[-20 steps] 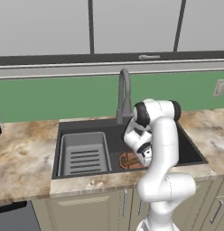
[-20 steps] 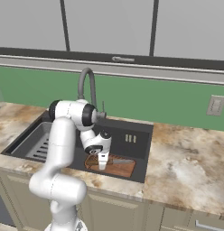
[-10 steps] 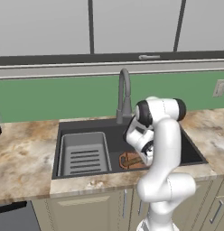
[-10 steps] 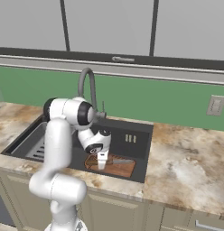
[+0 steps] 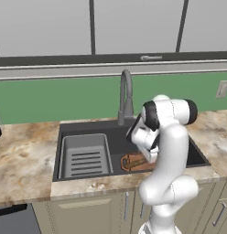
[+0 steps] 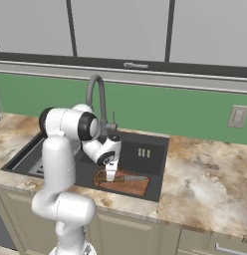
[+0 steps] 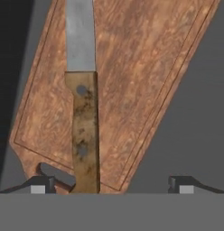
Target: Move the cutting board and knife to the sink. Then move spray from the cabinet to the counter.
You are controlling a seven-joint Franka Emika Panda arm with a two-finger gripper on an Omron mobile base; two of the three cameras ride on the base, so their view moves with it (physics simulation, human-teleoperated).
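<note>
The white arm bends over the sink [image 6: 154,172] like a hook. Its top part leans forward, then the hand turns down into the dark basin. The claw [image 6: 110,175] points down at the cutting board [image 6: 130,186], just above it.

The claw is wide open and holds nothing. In the hand view its 2 dark fingertips [image 7: 41,184] stand far apart at the bottom, and the gap between them is free. The knife [image 7: 83,113] lies flat on the cutting board [image 7: 132,81] right under the claw. Its brown handle end sits close to the left fingertip, and its silver blade runs straight away from the claw.

From the right base view you can see the claw, the board and the knife [image 6: 129,177] all at once. The board lies flat on the sink floor below the claw, and the blade sticks out to one side of it. The tap [image 6: 97,97] stands behind the claw.

From the left base view the arm hides most of this. Just one end of the cutting board [image 5: 130,162] peeks out beside the hand. This view also shows a ribbed grey tray [image 5: 85,156] in the other half of the sink [image 5: 60,151], well apart from the claw, and the marbled counter [image 5: 24,153] around it.

The hand view shows the wood grain and 2 dark rivets on the knife handle.
</note>
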